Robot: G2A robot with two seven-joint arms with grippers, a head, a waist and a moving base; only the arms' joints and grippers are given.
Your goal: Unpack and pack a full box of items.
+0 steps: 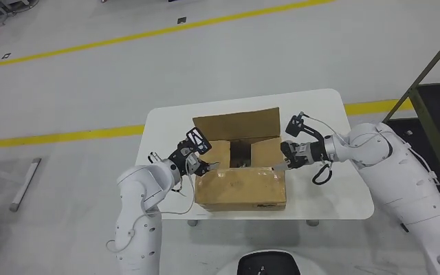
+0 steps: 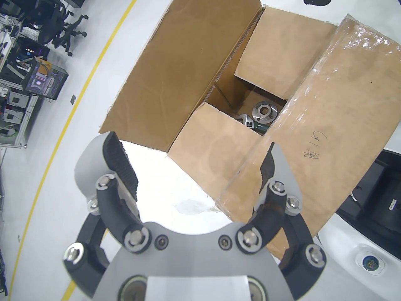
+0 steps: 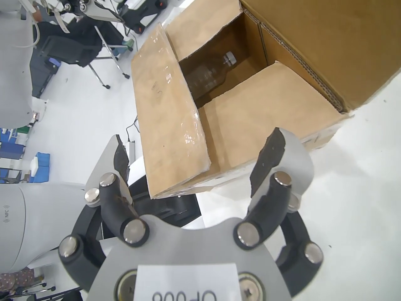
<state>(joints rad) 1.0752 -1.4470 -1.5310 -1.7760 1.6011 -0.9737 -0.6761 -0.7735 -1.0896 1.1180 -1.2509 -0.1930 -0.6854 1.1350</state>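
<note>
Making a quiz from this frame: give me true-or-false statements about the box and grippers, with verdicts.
The left gripper and right gripper are both open. True.
The box stands on the floor. False: it is on the table.
A bottle lies inside the box. True.
The box is sealed shut. False: its far flap stands up, leaving a gap.
The left gripper holds the flange. False: the flange lies in the box.
</note>
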